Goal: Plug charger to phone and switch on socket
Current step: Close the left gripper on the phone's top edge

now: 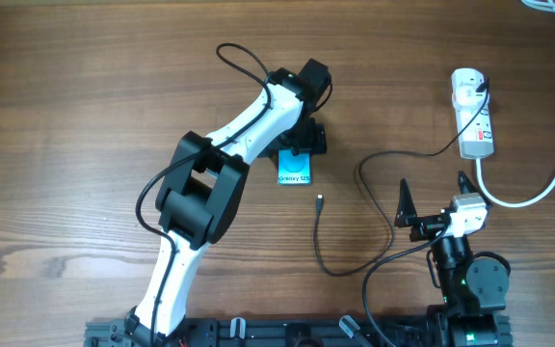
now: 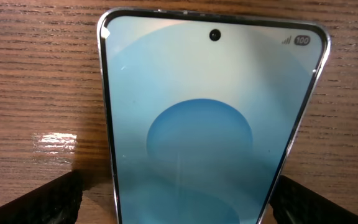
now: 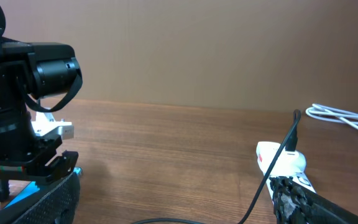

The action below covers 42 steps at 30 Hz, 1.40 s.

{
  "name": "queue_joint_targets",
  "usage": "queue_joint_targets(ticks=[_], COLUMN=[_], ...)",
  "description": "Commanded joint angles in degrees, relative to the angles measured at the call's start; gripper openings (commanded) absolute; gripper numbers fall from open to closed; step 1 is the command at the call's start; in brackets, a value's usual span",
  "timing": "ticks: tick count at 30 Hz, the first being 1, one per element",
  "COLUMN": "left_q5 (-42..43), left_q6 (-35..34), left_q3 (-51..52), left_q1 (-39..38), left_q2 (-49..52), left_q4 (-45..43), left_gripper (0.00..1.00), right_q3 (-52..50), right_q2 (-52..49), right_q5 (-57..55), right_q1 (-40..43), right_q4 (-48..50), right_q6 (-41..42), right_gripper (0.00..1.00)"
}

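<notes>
Filling the left wrist view, the phone [image 2: 213, 124] lies flat and face up on the wooden table [image 1: 85, 96], its screen lit blue-green with a camera hole at the far end. The left gripper [image 2: 188, 202] hangs over it with its jaws spread wide. One black finger [image 2: 48, 199] stands on each side of the phone's body. The left one is clearly apart from the edge, but the right one sits so near the edge that contact may or may not be there.

From overhead, the phone is near the table's middle, its "Galaxy" lettering at the end toward the robot's base. The charger [image 1: 317, 231] has its small connector tip on the wood near that end, off to the right and not touching the phone. Its thin black cable loops across the table to the socket [image 1: 473, 116], where the black plug sits in the strip.

The socket lies at the far right, well apart from the phone, and a thick white cord [image 1: 538, 198] curves away from it. The right gripper [image 1: 436, 198] is raised by the robot's base, jaws wide apart and holding nothing.
</notes>
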State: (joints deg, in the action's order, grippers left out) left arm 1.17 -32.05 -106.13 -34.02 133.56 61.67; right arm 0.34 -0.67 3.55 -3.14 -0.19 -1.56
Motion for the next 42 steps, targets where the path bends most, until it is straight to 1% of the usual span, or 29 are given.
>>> queue_joint_targets(ticks=[1, 8, 17, 23, 38, 39, 40, 42], left_q5=[2.1, 3.1, 2.1, -1.2, -1.0, -1.0, -1.0, -1.0], left_q6=[0.0, 0.0, 0.0, 0.0, 0.1, 0.1, 0.1, 0.1], left_q3=[-0.5, -0.5, -0.5, -0.5, -0.5, -0.5, -0.5, -0.5], left_q1=[-0.4, -0.5, -0.8, -0.7, -0.8, -0.8, -0.7, -0.8], left_q2=[1.5, 1.5, 1.5, 1.5, 1.5, 1.5, 1.5, 1.5], left_q4=[-0.7, -0.9, -0.9, -0.8, -1.0, -0.9, -0.8, -0.9], left_gripper=[1.0, 1.0, 1.0, 1.0, 1.0, 1.0, 0.95, 0.92], right_q3=[0.0, 0.0, 0.0, 0.0, 0.0, 0.0, 0.0, 0.0], right_q2=[0.4, 0.4, 0.4, 0.4, 0.3, 0.2, 0.2, 0.2], right_q5=[-0.6, -0.6, -0.6, -0.6, -0.6, -0.6, -0.6, -0.6], right_q1=[-0.3, -0.3, -0.3, -0.3, -0.3, -0.3, -0.3, -0.3], right_q4=[0.2, 0.2, 0.2, 0.2, 0.2, 0.2, 0.2, 0.2], right_q6=[0.5, 0.5, 0.5, 0.5, 0.5, 0.5, 0.4, 0.5], right_gripper=[1.0, 1.0, 1.0, 1.0, 1.0, 1.0, 1.0, 1.0])
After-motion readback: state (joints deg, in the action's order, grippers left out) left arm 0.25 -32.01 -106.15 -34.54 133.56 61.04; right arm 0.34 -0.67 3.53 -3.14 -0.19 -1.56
